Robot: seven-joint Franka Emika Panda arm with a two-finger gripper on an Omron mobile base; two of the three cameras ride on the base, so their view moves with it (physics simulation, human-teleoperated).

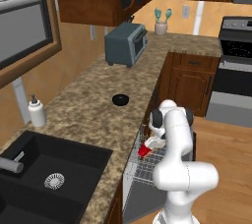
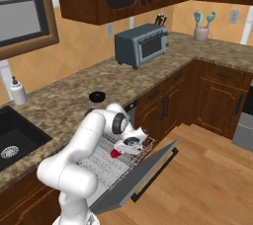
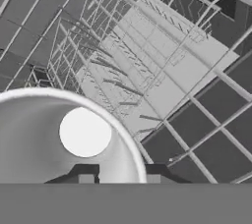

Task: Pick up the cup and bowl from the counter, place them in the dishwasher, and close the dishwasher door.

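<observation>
Cup (image 1: 143,151), bright red, sits low over the grey wire rack (image 1: 147,169) of the open dishwasher (image 1: 142,183), right at the fingers (image 1: 147,147) of the white arm. In the left base view, going from the left: a white soap bottle (image 1: 36,111) stands on the bench (image 1: 83,105) behind the black sink (image 1: 44,179); the black bowl (image 1: 120,100) rests on the bench near its front edge, well apart from the cup; a grey-blue toaster oven (image 1: 126,44) sits farther back; the stove (image 1: 236,66) is at the far right. In the right base view the dishwasher door (image 2: 143,177) hangs down, nearly flat, below the pulled-out rack, with the cup (image 2: 115,153) over the rack beside the fingers (image 2: 124,149). The hand view looks down into the pale inside of the cup (image 3: 64,139) with rack wires beyond it. Whether the fingers are gripping the cup or have parted from it I cannot tell.
</observation>
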